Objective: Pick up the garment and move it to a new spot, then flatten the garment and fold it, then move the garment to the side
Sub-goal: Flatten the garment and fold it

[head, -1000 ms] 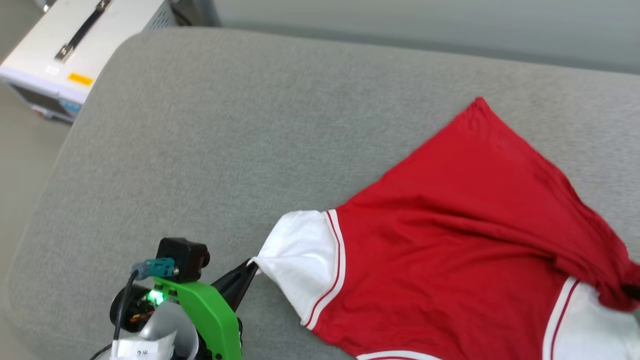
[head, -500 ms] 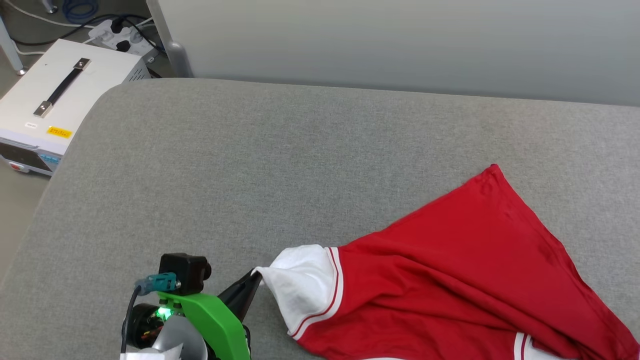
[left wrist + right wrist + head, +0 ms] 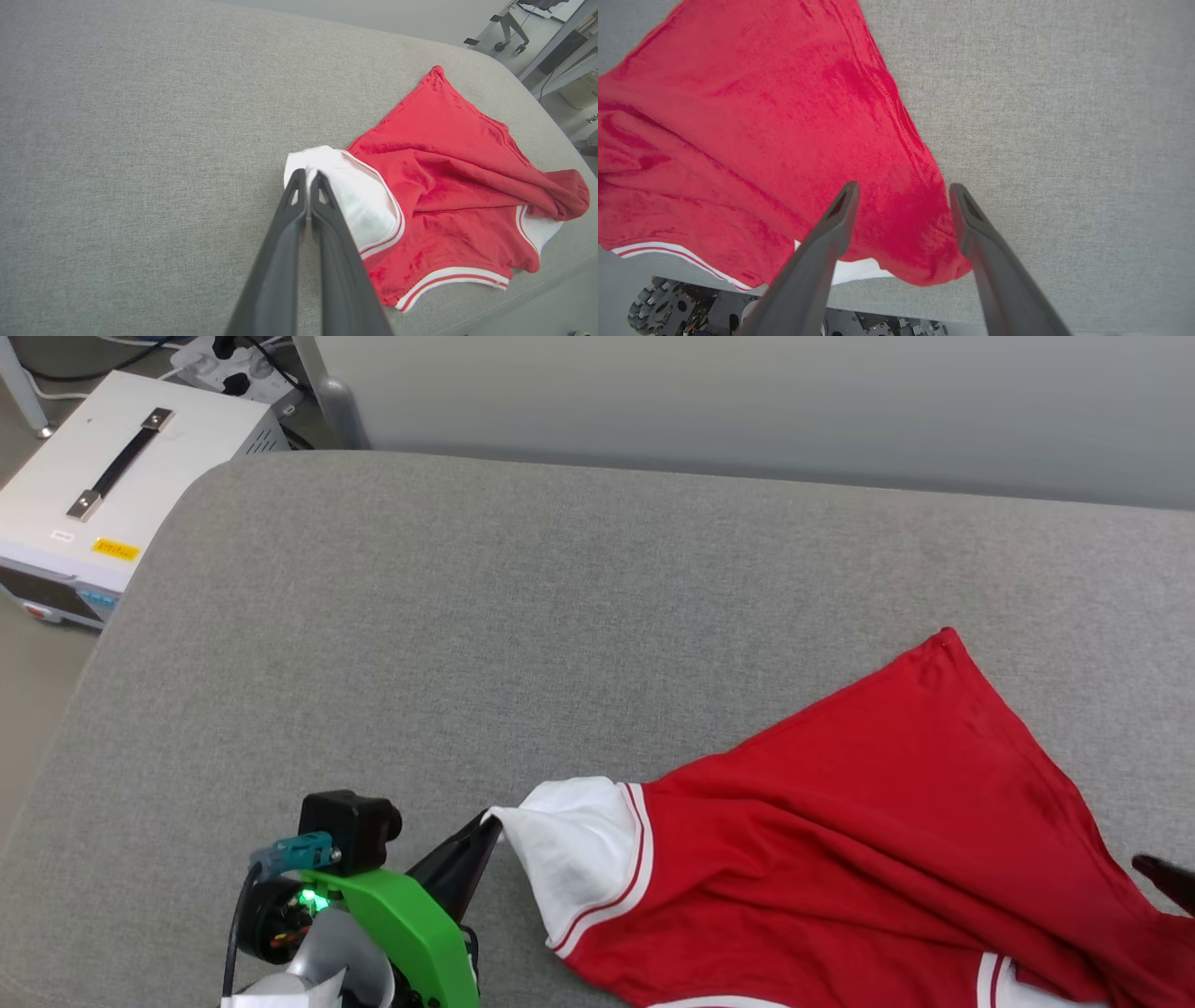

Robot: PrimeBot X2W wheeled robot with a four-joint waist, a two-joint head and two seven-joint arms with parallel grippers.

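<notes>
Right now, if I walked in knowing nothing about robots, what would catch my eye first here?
The bright red garment with white sleeves, lying rumpled on the right of the grey padded surface. Next, the left gripper, its dark fingers pinched shut on the edge of one white sleeve, while the right gripper hangs open over the red cloth.

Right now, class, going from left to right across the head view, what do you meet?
white box → left gripper → garment → right gripper
</notes>
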